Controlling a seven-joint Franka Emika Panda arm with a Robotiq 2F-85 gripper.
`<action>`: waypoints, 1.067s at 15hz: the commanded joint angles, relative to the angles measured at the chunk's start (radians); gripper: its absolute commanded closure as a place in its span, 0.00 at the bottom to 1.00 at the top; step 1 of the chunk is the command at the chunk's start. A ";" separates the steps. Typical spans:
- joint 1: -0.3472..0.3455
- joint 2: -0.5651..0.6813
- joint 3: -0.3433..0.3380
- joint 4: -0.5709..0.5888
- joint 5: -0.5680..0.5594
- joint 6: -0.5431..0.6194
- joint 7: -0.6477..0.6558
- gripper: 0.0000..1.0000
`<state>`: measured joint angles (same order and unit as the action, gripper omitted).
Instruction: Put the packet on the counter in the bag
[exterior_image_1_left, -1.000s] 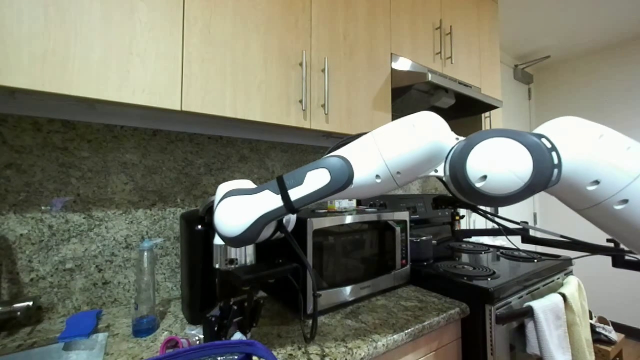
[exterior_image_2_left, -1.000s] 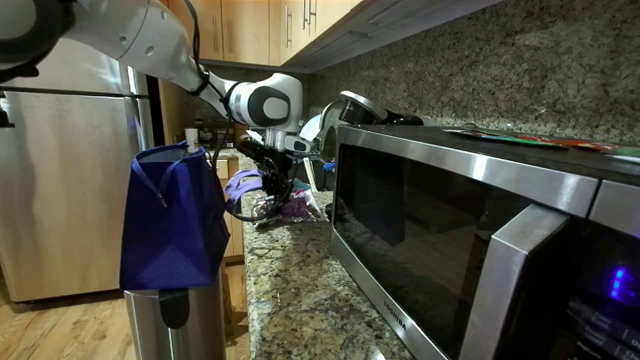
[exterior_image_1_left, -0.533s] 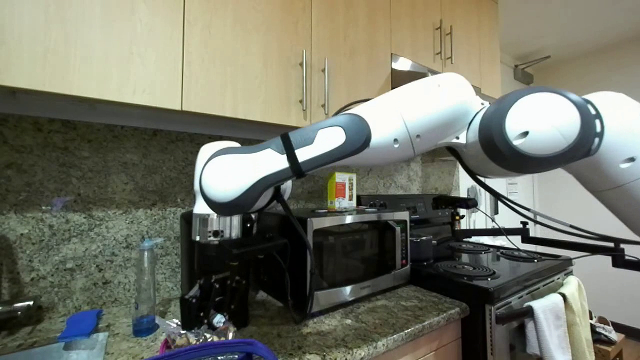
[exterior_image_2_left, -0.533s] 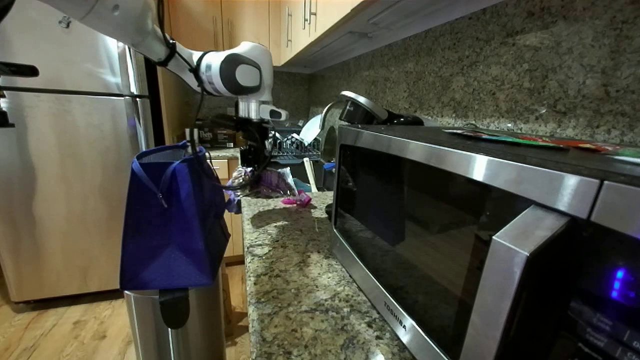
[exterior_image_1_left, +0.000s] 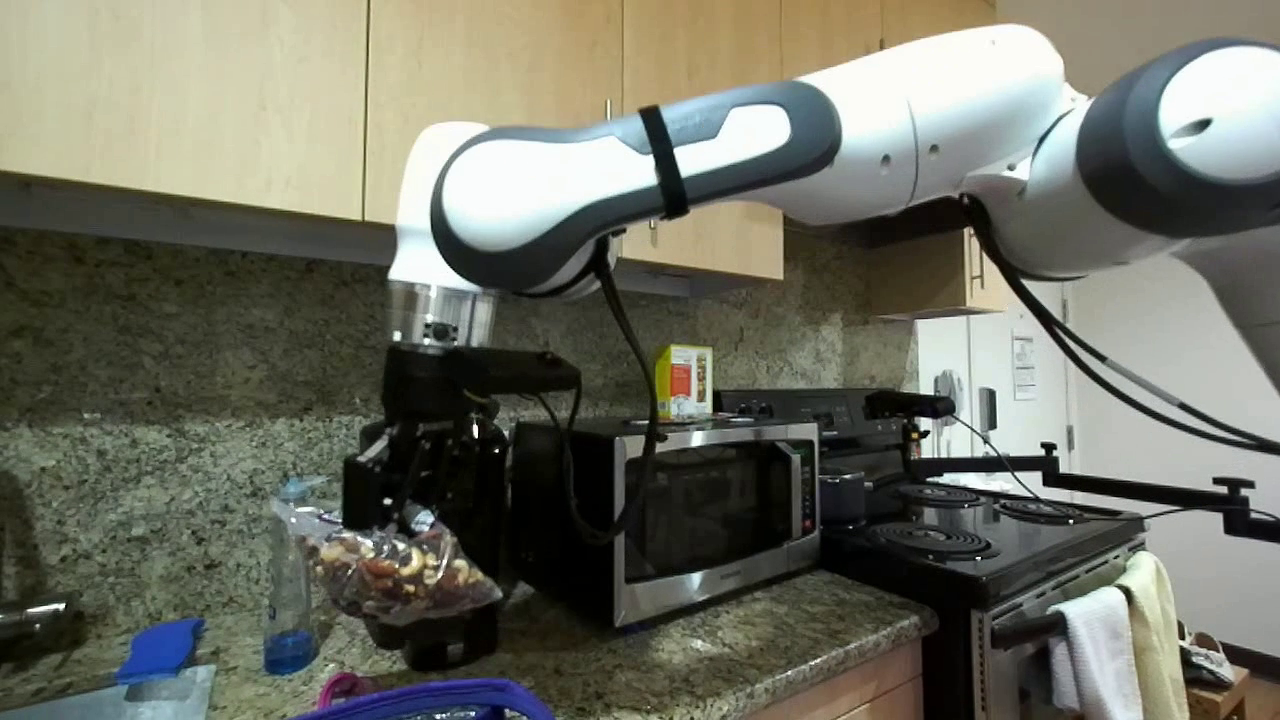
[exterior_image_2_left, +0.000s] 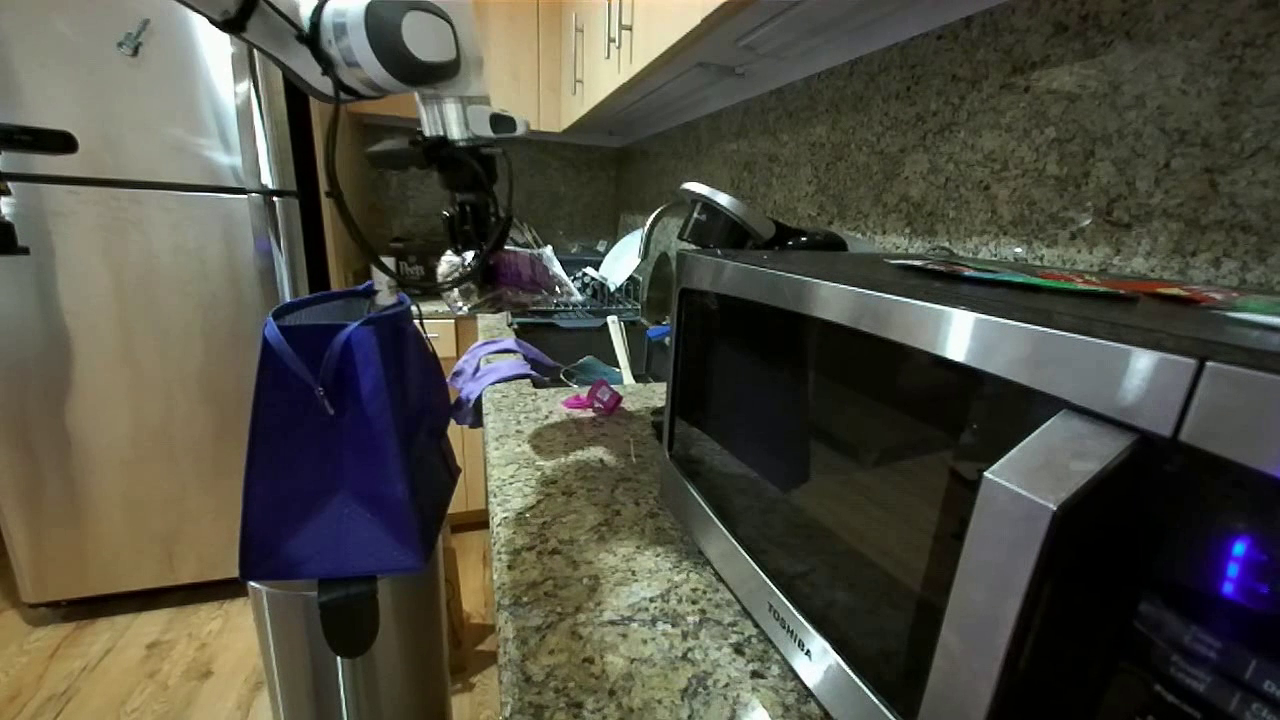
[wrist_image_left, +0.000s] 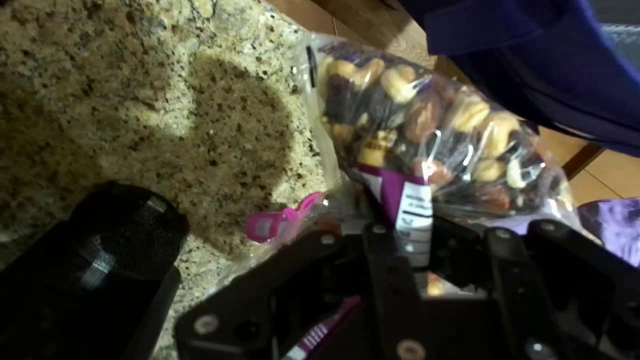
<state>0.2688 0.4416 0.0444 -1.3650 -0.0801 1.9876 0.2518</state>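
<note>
We see the hand closed on the crinkled plastic packet of nuts, above the speckled counter, perhaps over its edge; the blue cloth bag stands beside this counter.

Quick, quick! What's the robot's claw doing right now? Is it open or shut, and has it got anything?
The claw is closed, holding the packet of nuts up off the counter.
</note>
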 joint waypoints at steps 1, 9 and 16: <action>0.043 -0.118 0.053 -0.080 -0.065 -0.036 -0.062 0.93; 0.108 -0.123 0.181 -0.066 -0.069 -0.210 -0.246 0.93; 0.115 -0.095 0.216 -0.056 -0.077 -0.373 -0.373 0.92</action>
<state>0.3858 0.3473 0.2506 -1.4263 -0.1457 1.6828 -0.0761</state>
